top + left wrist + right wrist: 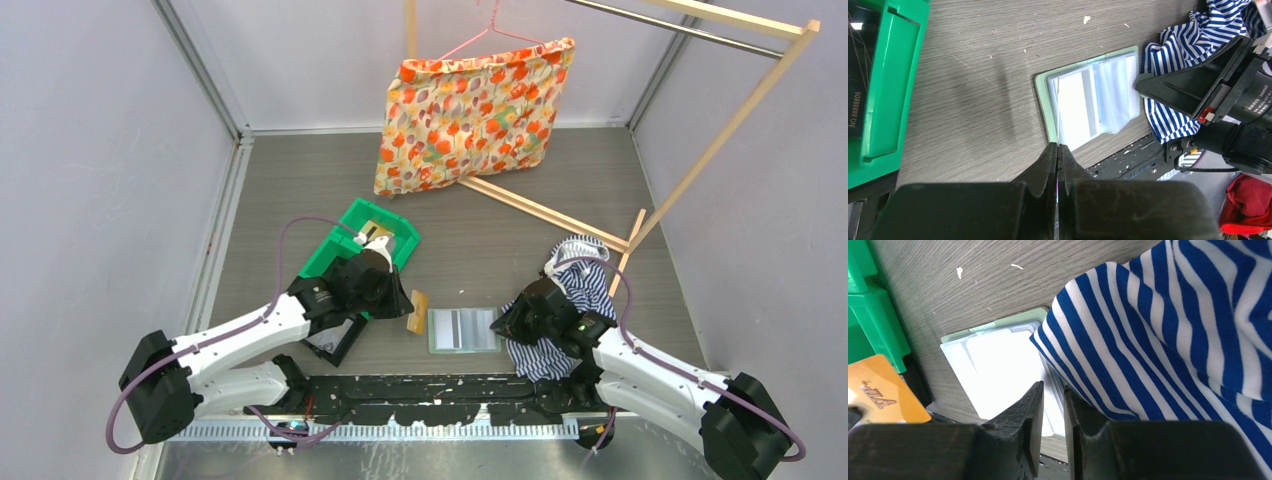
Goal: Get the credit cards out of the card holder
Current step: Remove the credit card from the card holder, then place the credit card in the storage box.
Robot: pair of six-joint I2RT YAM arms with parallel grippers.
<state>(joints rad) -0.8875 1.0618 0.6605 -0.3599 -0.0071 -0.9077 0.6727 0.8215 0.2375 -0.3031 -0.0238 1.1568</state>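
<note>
The card holder (pixel 463 330) lies open and flat on the table (pixel 300 180) between the arms, its clear sleeves showing a greyish-white card (pixel 1075 107). Just left of it, the left gripper (pixel 1057 147) pinches a tan-gold card (pixel 417 312). The right gripper (pixel 1053 390), jaws narrowly parted, hovers over the holder's right edge beside striped cloth (pixel 1173 340).

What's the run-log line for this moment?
card holder: lying open | left pincer: shut | gold card: out, at left pincer tip | right pincer: slightly open, at holder's edge

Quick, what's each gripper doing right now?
Left gripper: closed on the gold credit card.
Right gripper: jaws barely apart at the card holder; grip cannot be told.
</note>
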